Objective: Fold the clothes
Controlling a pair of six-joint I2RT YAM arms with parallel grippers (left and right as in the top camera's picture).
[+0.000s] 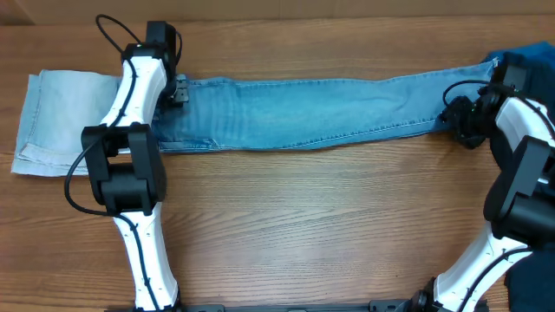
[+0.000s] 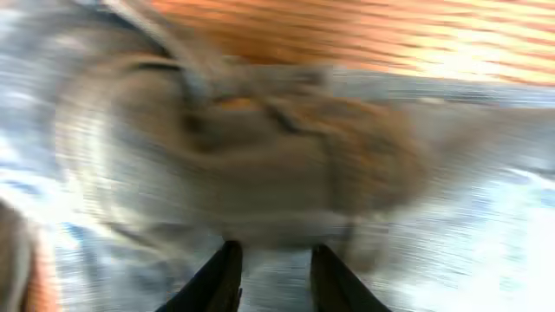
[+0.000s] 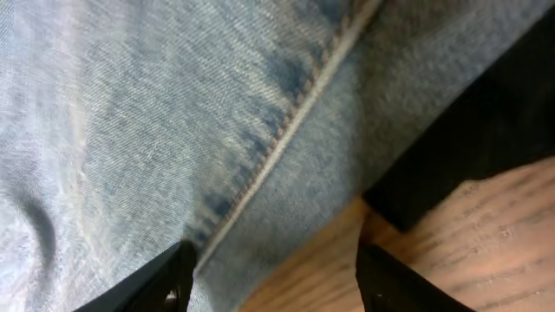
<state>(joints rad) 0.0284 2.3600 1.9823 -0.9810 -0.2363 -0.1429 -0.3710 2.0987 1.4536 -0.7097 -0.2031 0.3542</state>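
Two claws: the left claw (image 1: 179, 91) sits over the upper part of the jeans and the right claw (image 1: 451, 117) over the far leg end.
Item: jeans (image 1: 303, 108), light-blue denim, laid flat in one long strip across the far half of the desk (image 1: 303, 225), with a separate, paler folded garment at the left.
Left claw state: the left wrist view is badly blurred. The fingers (image 2: 217, 282) stand part-way apart over denim, with nothing seen pinched between them.
Right claw state: part-way open, with the fingers (image 3: 169, 282) either side of a stitched side seam (image 3: 290, 130) near the cloth's edge. Bare wood shows just beside it.
Neighbouring item: a dark blue garment (image 1: 527, 59) lies bunched at the far right corner, close to the leg end.
Step in hand (judged): taking hold of both ends so the leg end can be carried over toward the waist.
Grip advice: the right claw should close on the full thickness at the seam, all layers together, and not on the top layer alone.
Carry advice: both ends should be lifted level and the leg kept square over the strip below, so the edges line up.
Hazard: the dark garment could be caught up along with the hem.
Hazard: an uneven lift may twist the leg and leave a skewed fold.
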